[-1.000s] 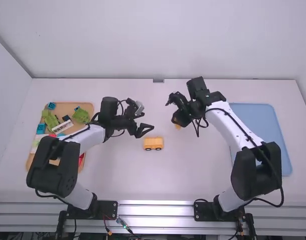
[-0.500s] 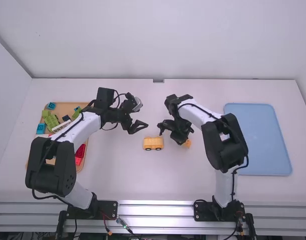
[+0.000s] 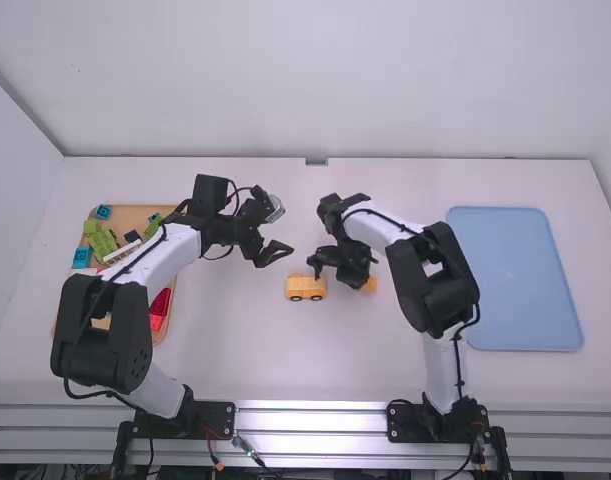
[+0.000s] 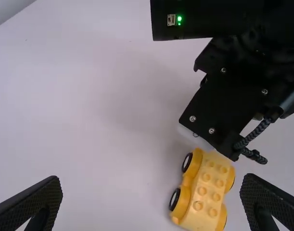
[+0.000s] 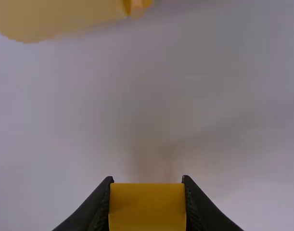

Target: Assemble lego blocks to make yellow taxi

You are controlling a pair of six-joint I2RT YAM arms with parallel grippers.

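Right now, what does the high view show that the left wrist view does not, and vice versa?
High view: the tan tray with green blocks, the blue tray, and the small yellow block at the right arm's pincer.

Left wrist view: a green light and screw heads on the right arm.

Both: the yellow wheeled base, the right arm, and the left pincer, open.

"What's lying on the white bench (image 3: 385, 370)?"

"A yellow wheeled block (image 4: 208, 187), studs up, on its wheels."

"And to the left of that block?"

"A tan tray (image 3: 133, 215), flat on the surface, well apart from it."

"To the block's right?"

"A blue tray (image 3: 520, 280), also flat and well apart."

"Nearer than the block?"

"A metal rail (image 3: 310, 415), along the near edge."
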